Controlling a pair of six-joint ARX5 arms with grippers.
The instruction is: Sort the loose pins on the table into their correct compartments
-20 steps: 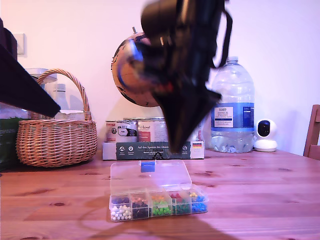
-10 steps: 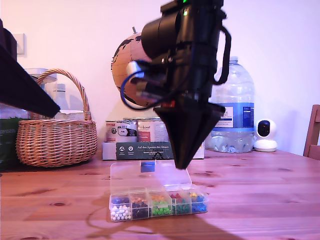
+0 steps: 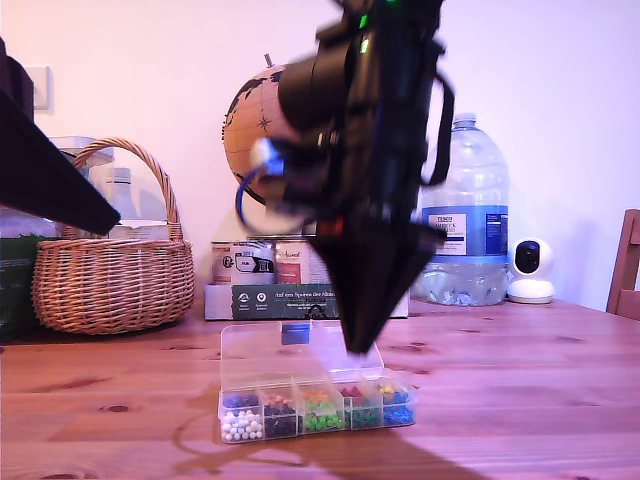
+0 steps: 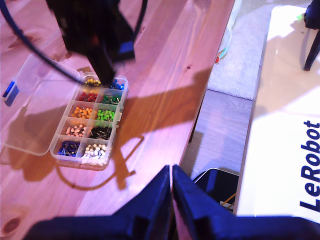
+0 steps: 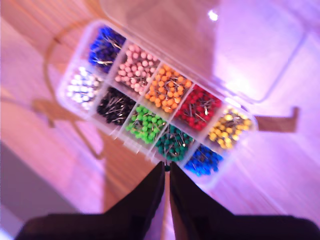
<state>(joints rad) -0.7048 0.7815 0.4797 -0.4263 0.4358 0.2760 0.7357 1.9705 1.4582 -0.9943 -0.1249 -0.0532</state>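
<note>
My second gripper [image 5: 166, 169] is closed to a thin slit. The tips are too blurred for me to tell whether a pin sits between them. It hangs point-down above the organiser box [image 3: 224, 405], with the tips over the box's long edge, just beside the dark green compartment [image 5: 172, 142]. The light green compartment [image 5: 146, 125] and the blue compartment [image 5: 202, 160] flank that one. Further along the same row are black and white heads. The other row holds dark blue, pink, orange, red and yellow heads. Each of the compartments [image 4: 90, 120] shows a single colour.

The clear lid [image 3: 300, 352] is thrown open behind the box, and its blue clasp [image 3: 295, 333] faces the exterior view.

My first gripper [image 4: 172, 172] has its jaws pressed together with nothing showing between them. It sits well apart from the box, near the edge of the surface [image 3: 520, 380], with the floor visible beyond.

The box rests on the reddish pine surface. I cannot make out a loose pin on the wood in any view.

Behind the box in the exterior view are a row of tins [image 3: 270, 262] and a globe [image 3: 250, 130]. A wicker basket [image 3: 112, 280] stands at that view's left and a large water bottle [image 3: 470, 220] at its right.
</note>
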